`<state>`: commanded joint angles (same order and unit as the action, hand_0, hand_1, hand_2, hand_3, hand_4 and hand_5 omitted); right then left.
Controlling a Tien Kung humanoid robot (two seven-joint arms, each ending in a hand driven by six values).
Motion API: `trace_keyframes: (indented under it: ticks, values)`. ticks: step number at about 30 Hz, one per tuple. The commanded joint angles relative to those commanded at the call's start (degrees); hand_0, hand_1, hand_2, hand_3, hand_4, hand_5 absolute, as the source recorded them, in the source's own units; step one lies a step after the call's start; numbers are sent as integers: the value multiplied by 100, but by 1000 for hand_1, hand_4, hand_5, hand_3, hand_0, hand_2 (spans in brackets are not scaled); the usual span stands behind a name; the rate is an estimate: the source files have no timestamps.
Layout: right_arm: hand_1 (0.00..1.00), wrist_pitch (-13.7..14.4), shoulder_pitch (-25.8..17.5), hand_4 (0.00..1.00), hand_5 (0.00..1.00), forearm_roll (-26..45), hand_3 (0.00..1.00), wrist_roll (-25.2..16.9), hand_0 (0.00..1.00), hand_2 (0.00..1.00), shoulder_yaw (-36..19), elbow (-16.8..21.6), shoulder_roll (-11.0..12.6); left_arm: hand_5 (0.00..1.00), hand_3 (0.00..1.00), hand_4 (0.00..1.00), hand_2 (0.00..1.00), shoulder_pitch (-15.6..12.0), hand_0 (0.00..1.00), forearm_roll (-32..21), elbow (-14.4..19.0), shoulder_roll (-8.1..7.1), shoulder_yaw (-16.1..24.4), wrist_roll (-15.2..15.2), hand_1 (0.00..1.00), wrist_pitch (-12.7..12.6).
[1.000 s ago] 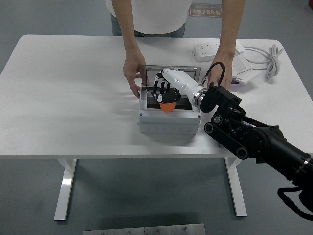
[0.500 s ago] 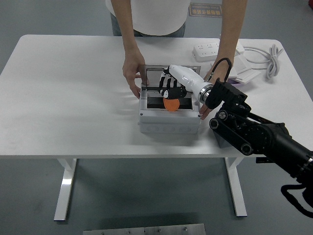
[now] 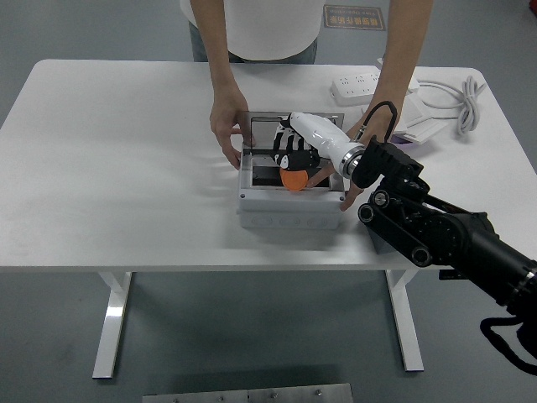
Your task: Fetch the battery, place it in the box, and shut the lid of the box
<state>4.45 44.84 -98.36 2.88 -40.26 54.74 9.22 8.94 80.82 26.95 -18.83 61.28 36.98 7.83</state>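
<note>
A grey box stands at the table's middle, its clear lid raised at the back. My right hand reaches into the box from the right, black fingers curled on an orange battery low inside the opening. A person's hand holds the box's left side, and the person's other hand rests at its right side, partly behind my wrist. My left arm is out of view.
A white power strip lies at the back right, with a white cable coiled beside it. A white and purple item sits behind my forearm. The person stands at the far edge.
My right hand has shifted slightly right and back with the battery, staying inside the box. The person's hand has come down to the box's right side.
</note>
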Motion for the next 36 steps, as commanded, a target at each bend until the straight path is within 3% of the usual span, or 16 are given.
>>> trace_keyframes:
  ticks: [21,36]
  values:
    - [241,-85,147,597,178,75,394,77,83,316,-74,66,73,2,541,500,573,-29,632,110,13,20,62,0,698,48]
    - [241,-236,424,604,182,21,393,213,83,314,-312,230,389,2,541,500,573,-66,632,158,17,24,83,0,698,73]
